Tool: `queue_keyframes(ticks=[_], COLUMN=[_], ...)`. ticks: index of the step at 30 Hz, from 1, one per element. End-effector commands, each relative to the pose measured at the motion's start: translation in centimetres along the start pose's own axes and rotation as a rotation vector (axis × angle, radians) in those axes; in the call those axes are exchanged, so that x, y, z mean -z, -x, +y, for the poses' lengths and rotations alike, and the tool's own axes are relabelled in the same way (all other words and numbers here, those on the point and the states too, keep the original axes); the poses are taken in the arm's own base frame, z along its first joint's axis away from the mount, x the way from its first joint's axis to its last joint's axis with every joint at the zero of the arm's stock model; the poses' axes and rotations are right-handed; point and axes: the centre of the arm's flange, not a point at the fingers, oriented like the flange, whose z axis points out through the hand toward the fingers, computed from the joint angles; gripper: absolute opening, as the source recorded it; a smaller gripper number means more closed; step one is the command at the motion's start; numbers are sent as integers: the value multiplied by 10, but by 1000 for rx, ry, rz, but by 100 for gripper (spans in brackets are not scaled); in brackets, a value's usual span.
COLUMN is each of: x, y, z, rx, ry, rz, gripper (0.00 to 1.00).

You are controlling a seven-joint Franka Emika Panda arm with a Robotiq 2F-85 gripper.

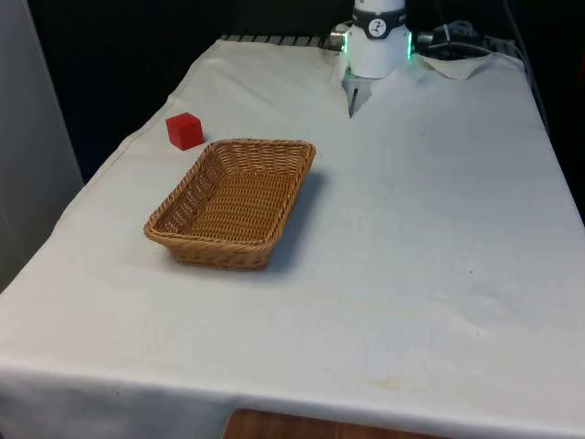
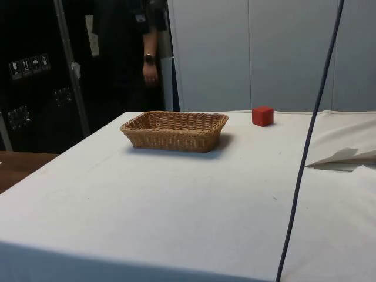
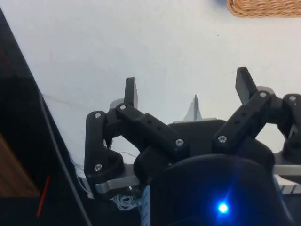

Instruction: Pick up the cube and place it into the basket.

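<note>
1. Premises: a robotics lab or test room, not a home.
2. The surface (image 2: 176,217) is draped to its edges in a plain white cloth, with a separate wooden piece beyond it at the front view's near edge.
3. A dark cable (image 2: 311,135) hangs across the side view.
4. Dark equipment cabinets (image 2: 35,76) carrying handling labels stand beyond the surface's far corner, beside grey partition panels (image 2: 252,53).
5. A person (image 2: 144,35) stands there.

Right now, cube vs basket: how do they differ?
The cube is solid red with flat faces; the basket is tan woven wicker. The cube is far smaller than the basket. The cube is a closed block; the basket is an open, empty tray. Both rest on the white cloth, apart, untouched by the open gripper.
</note>
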Motion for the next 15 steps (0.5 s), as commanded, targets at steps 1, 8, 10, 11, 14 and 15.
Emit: queue_keyframes(ticks=[1, 8, 10, 11, 14, 15], x=[0, 1, 0, 0, 0, -1], y=[0, 14, 16, 16, 25, 27], z=[1, 12, 14, 14, 17, 18], rx=[-1, 14, 15, 15, 25, 27], ry=[2, 39, 43, 43, 60, 64], rz=[-2, -13, -14, -14, -20, -20], gripper=[100, 100, 100, 100, 100, 100])
